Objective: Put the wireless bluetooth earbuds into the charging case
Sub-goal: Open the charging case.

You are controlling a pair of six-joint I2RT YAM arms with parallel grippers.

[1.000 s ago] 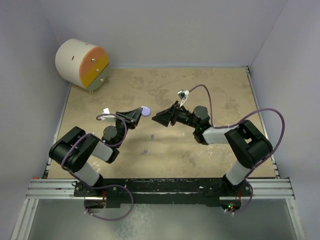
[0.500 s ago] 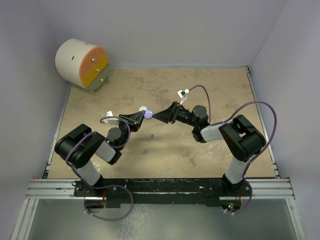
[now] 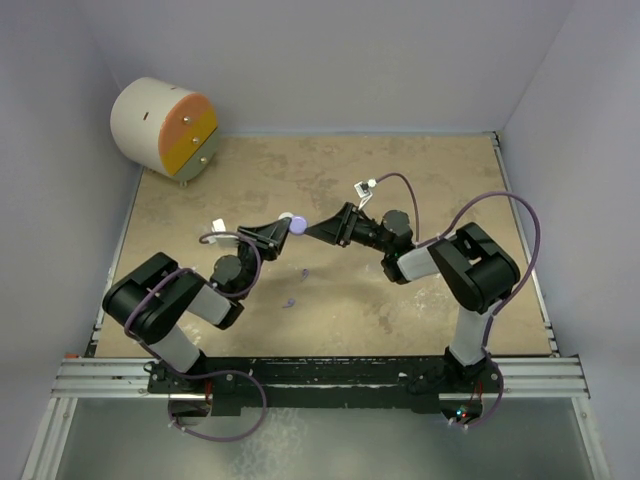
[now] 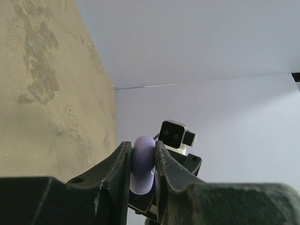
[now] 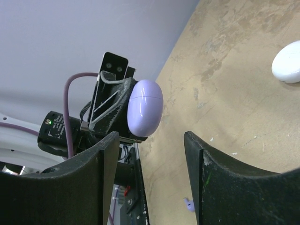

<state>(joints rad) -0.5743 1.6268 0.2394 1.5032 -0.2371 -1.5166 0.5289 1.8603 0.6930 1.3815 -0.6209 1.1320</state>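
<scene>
My left gripper (image 3: pixel 291 229) is shut on a closed lilac charging case (image 3: pixel 297 226) and holds it above the table's middle. In the left wrist view the lilac case (image 4: pixel 143 164) sits pinched between the left gripper's (image 4: pixel 143 151) black fingers. My right gripper (image 3: pixel 314 231) is open and faces the case from the right, its tips just short of it. The right wrist view shows the right gripper (image 5: pixel 151 150) with wide jaws and the lilac case (image 5: pixel 145 107) beyond them. Two lilac earbuds (image 3: pixel 303 272) (image 3: pixel 290 302) lie on the table below; one lilac earbud (image 5: pixel 189 203) shows in the right wrist view. The whitish earbuds are not visible.
A white charging case (image 3: pixel 285 216) lies on the table just behind the left gripper and also shows in the right wrist view (image 5: pixel 287 61). A round drawer unit (image 3: pixel 165 127) with orange and yellow fronts stands at the back left. Walls close in the table on three sides.
The left gripper has carried the lilac case a little to the right. The right gripper has moved left toward it, and the gap between the two has closed.
</scene>
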